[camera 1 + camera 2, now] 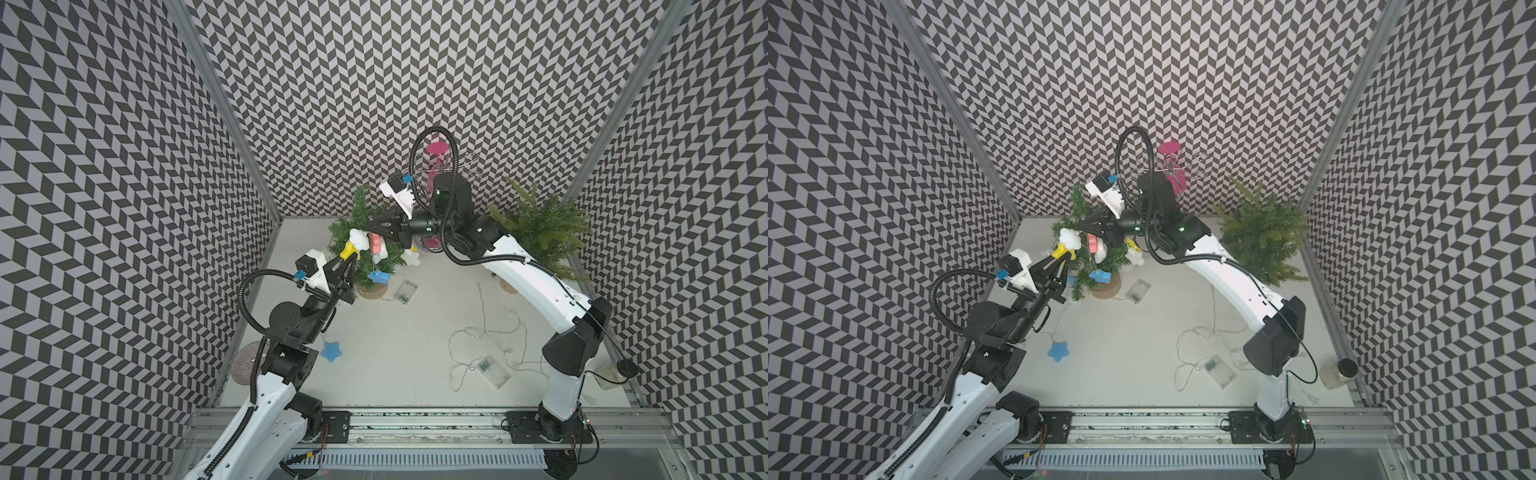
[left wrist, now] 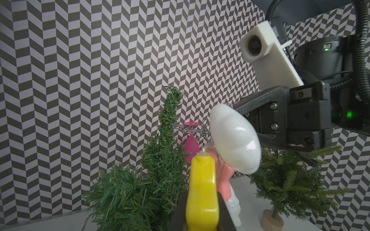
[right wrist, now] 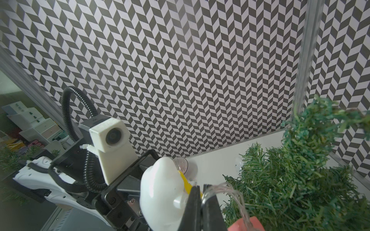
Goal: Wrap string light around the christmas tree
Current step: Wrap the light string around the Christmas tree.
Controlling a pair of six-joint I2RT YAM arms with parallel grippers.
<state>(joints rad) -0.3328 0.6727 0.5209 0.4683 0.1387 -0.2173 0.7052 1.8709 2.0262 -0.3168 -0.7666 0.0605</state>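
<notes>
The small christmas tree stands at the back left on a wooden base. The string light hangs over it with shaped bulbs: a white cloud, a yellow piece, a pink one and blue stars. My left gripper is shut on the yellow piece beside the tree. My right gripper reaches in over the tree, shut on the clear wire right next to the white cloud.
A second, fern-like tree stands at the back right, and a pink stand against the back wall. A battery box lies by the tree's base, a blue star beside my left arm. Another wire string with its box and a jar lie at front right.
</notes>
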